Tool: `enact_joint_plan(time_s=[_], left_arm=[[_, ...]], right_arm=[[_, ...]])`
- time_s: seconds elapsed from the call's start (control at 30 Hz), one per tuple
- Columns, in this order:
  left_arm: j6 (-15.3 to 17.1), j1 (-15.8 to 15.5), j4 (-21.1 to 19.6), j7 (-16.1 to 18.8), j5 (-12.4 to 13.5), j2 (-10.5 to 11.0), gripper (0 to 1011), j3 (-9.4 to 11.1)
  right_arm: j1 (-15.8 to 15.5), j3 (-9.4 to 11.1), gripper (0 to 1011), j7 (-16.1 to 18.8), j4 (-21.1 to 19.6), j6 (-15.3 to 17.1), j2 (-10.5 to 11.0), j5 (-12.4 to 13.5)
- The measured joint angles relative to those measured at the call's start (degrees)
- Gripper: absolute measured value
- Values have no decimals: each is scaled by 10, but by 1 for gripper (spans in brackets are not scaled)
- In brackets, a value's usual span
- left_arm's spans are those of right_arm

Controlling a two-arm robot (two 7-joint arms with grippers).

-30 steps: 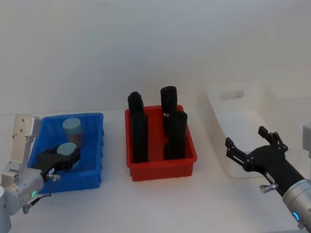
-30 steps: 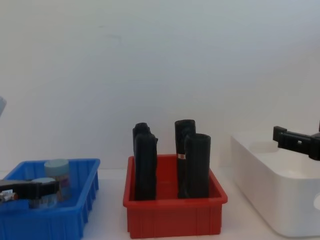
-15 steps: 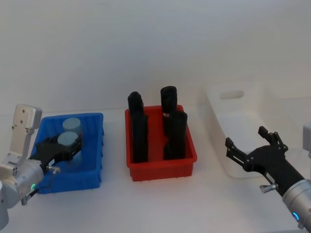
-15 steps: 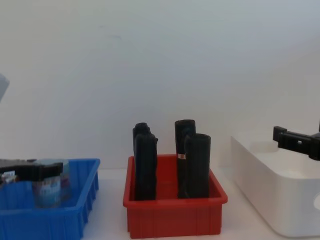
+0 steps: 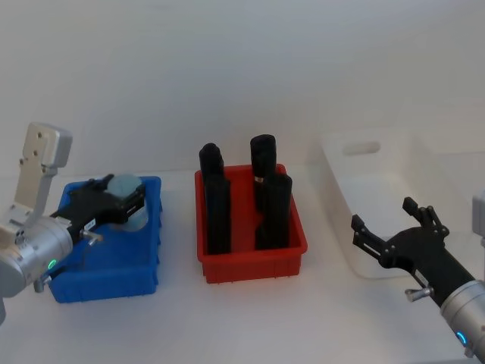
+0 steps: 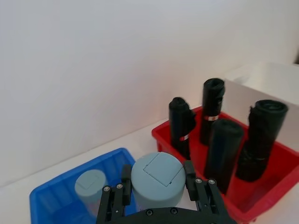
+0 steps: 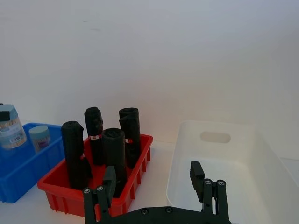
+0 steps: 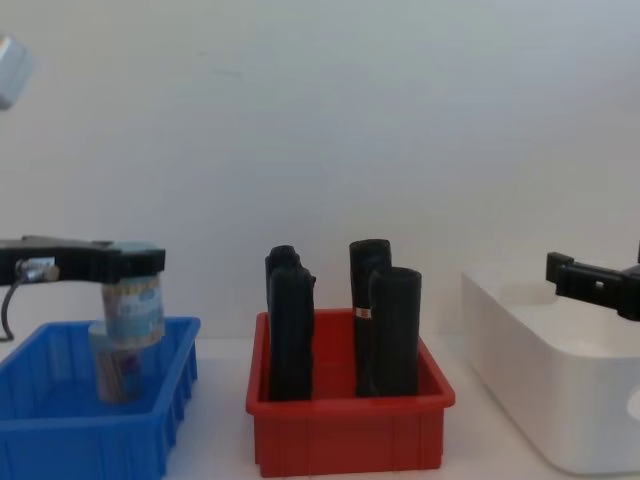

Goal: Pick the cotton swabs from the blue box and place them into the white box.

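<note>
Left gripper (image 5: 114, 203) just hoisted a cotton swabs jar (image 8: 132, 308) up out of the blue box (image 5: 114, 287), fingers clamped round it. The second jar (image 8: 115, 365) is still inside. Past the red bin (image 5: 254, 265), the white box (image 5: 371, 205) waits, with the right gripper (image 5: 384, 214) beside it, fingers spread.

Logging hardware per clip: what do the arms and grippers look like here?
Both the left gripper and right gripper are matte black with slim paired fingers, on silver-grey cylindrical wrists. The left wrist carries a green light and a pale boxy bracket; the right, a blue light.
</note>
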Motion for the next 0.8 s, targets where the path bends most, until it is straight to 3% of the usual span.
enact_joint_plan(time_s=[0.37,0.8], left_arm=[[60,-10,-63,-73,-15,12,669,-4],[107,-35,-91,-168,-26,14,669,1]], right_arm=[[0,0,1001,0,0,0,0,0],[0,0,1002,0,0,0,0,0]])
